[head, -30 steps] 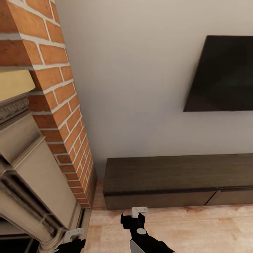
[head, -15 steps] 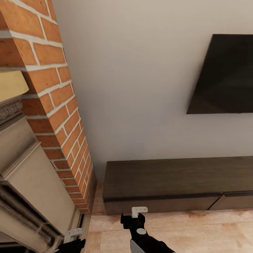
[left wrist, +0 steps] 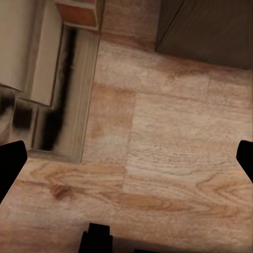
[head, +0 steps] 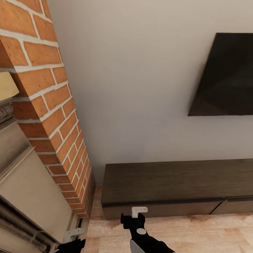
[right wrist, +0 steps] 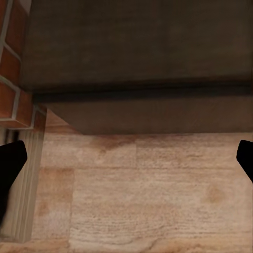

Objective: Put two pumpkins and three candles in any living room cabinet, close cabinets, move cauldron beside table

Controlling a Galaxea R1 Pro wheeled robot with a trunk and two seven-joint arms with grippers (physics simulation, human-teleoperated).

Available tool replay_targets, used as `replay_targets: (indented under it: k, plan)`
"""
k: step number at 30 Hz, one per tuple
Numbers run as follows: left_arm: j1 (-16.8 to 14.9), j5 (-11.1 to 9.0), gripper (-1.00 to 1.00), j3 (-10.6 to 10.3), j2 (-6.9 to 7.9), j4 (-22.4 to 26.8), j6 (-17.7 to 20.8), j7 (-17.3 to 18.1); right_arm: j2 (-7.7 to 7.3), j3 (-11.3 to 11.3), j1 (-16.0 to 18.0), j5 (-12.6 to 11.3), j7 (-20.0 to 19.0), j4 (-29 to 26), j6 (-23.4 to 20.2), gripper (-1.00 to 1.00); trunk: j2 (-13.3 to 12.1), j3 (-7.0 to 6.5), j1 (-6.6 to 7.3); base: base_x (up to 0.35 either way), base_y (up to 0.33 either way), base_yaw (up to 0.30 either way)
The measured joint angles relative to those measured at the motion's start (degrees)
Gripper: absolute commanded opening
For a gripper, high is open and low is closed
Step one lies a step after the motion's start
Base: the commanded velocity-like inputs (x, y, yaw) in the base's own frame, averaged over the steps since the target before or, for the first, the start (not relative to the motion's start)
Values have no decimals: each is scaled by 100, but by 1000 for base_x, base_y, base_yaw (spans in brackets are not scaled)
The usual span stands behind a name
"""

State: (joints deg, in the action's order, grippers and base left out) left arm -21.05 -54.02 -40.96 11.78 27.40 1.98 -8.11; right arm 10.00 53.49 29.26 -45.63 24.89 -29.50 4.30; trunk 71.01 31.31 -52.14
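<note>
The cabinet stands on the floor against the wall, its drawers shut. To its left stands the brick chimney, with the fireplace surround further left. The television hangs on the wall above the cabinet's right part.

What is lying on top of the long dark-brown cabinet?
The cabinet top shows bare wood grain with nothing on it in the head view. Its drawer fronts look shut, so the inside is hidden.

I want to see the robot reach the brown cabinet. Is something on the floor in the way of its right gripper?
Nothing visible is. Between the right gripper and the cabinet lies only bare wooden floor. The brick fireplace stands off to the left side.
</note>
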Motion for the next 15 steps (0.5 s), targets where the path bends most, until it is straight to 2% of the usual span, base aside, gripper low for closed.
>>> replay_targets:
  k: [7, 15]
  plan:
    - [0, 0, 100, 0, 0, 0, 0, 0, 0, 1, 0, 0, 0, 0, 0, 100, 0, 0, 1, 70, -41, 0]
    - [0, 0, 100, 0, 0, 0, 0, 0, 0, 1, 0, 0, 0, 0, 0, 100, 0, 0, 0, 12, -9, -13]
